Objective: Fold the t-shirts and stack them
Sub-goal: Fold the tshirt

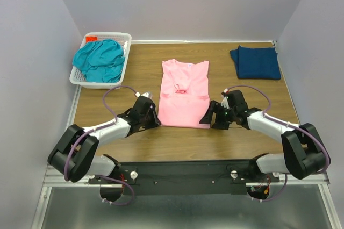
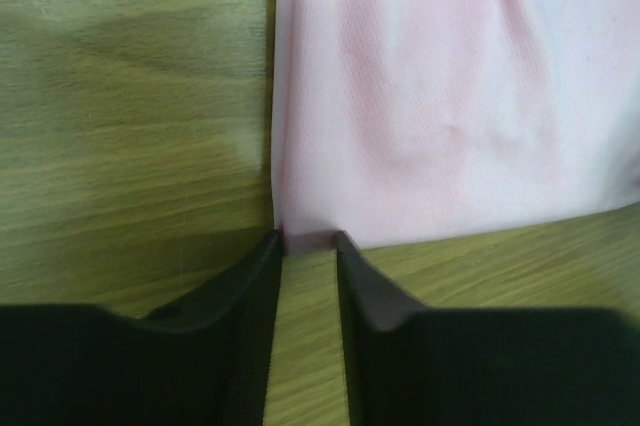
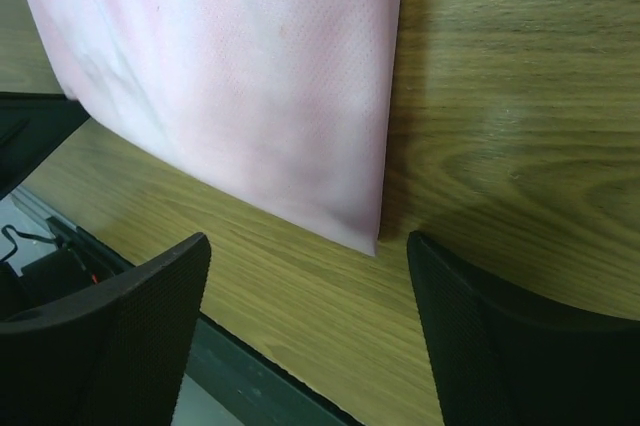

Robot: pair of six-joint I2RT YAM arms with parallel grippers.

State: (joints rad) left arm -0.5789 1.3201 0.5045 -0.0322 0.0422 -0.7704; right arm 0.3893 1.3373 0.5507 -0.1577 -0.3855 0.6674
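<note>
The light pink t-shirt (image 1: 185, 92) lies folded into a long strip at the table's middle. My left gripper (image 1: 155, 118) is at its near left corner; in the left wrist view (image 2: 308, 239) the jaws stand a narrow gap apart with the pink t-shirt's (image 2: 450, 96) corner at their tips. My right gripper (image 1: 210, 118) is wide open at the near right corner; in its wrist view (image 3: 308, 246) the pink t-shirt's (image 3: 250, 76) corner lies just ahead, between the jaws, untouched. The navy t-shirt (image 1: 256, 62) lies folded at the far right. The teal t-shirt (image 1: 100, 59) is crumpled in the basket.
The white lattice basket (image 1: 127, 37) stands at the far left corner, with something red behind the teal shirt. The wooden table (image 1: 177, 143) ends close behind both grippers, at a black rail. Grey walls enclose the left, right and back.
</note>
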